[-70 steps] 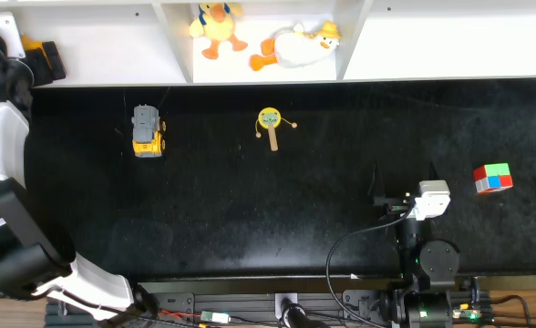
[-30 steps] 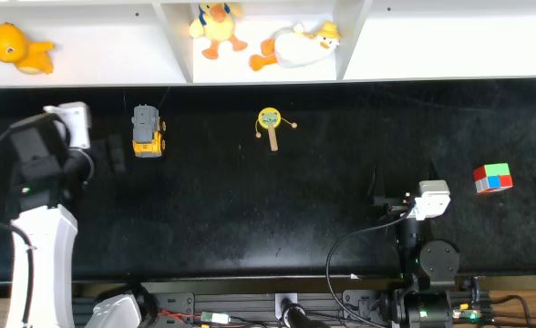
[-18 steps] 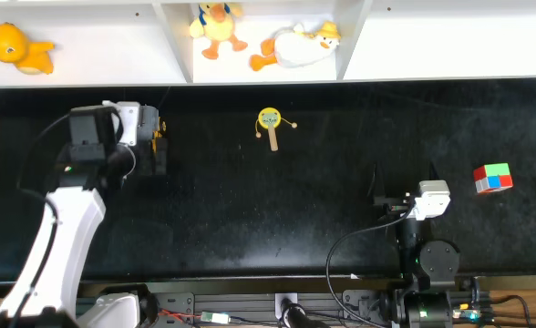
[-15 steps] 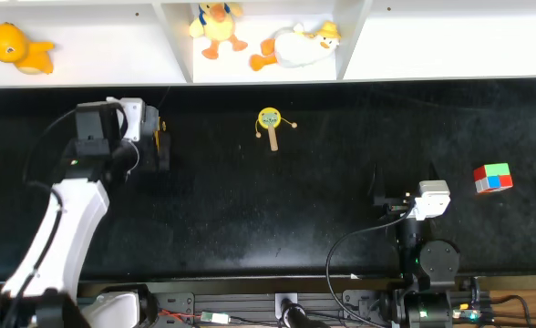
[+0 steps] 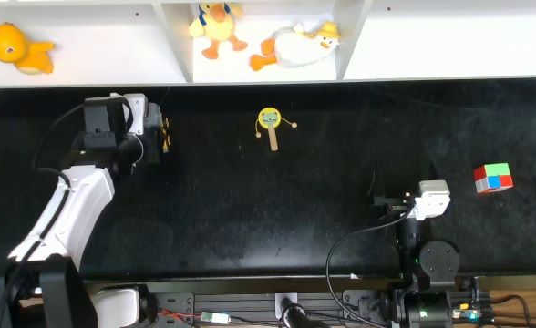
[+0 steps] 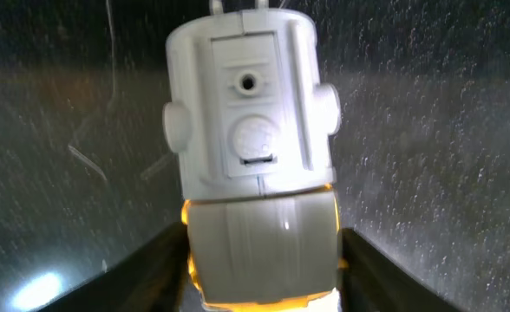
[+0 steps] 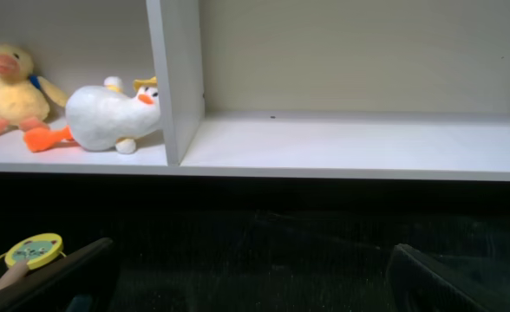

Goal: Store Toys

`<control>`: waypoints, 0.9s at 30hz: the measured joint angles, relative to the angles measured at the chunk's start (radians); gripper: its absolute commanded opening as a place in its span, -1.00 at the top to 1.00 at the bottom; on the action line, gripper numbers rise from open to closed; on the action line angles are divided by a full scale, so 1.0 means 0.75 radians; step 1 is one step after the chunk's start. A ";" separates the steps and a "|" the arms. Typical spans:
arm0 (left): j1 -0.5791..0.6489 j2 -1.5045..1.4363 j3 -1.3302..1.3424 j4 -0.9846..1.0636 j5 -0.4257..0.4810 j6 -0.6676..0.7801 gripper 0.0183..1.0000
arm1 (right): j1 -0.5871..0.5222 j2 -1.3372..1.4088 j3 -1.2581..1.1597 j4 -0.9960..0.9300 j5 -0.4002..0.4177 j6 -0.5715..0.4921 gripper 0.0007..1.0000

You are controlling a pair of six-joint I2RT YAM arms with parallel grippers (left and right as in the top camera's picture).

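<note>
The left hand (image 5: pixel 148 146) sits low over a toy truck (image 6: pixel 251 130), open, with one dark finger on each side of the truck's grey and yellow cab end. Whether the fingers touch the truck yet cannot be told. The truck stands upright on the black counter (image 5: pixel 250 210).

Just beyond the truck runs a white shelf (image 5: pixel 268 73). A yellow duck (image 5: pixel 17 47) lies in the compartment nearest the truck, and two plush ducks share the next one. A small rattle drum (image 5: pixel 270 121) lies well apart from the truck, towards the right arm's side, and a coloured cube (image 5: pixel 492 178) lies farther that way. The right hand (image 7: pixel 255 286) rests far from the truck, open and empty.

Likely risks: the wheeled truck could roll or twist out as the fingers close on its rounded, smooth sides. Carried too low, it could knock the shelf's front edge.
</note>
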 measured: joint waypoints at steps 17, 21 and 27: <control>0.000 -0.148 -0.001 -0.174 -0.056 -0.003 0.29 | 0.000 0.000 0.000 0.001 0.000 0.000 -0.99; 0.000 -0.287 -0.004 -0.281 -0.090 -0.002 0.29 | 0.000 0.000 0.000 0.000 0.000 0.000 -0.99; 0.000 -0.394 -0.004 -0.292 -0.095 -0.002 0.29 | 0.000 0.000 0.000 0.001 0.000 -0.001 -0.99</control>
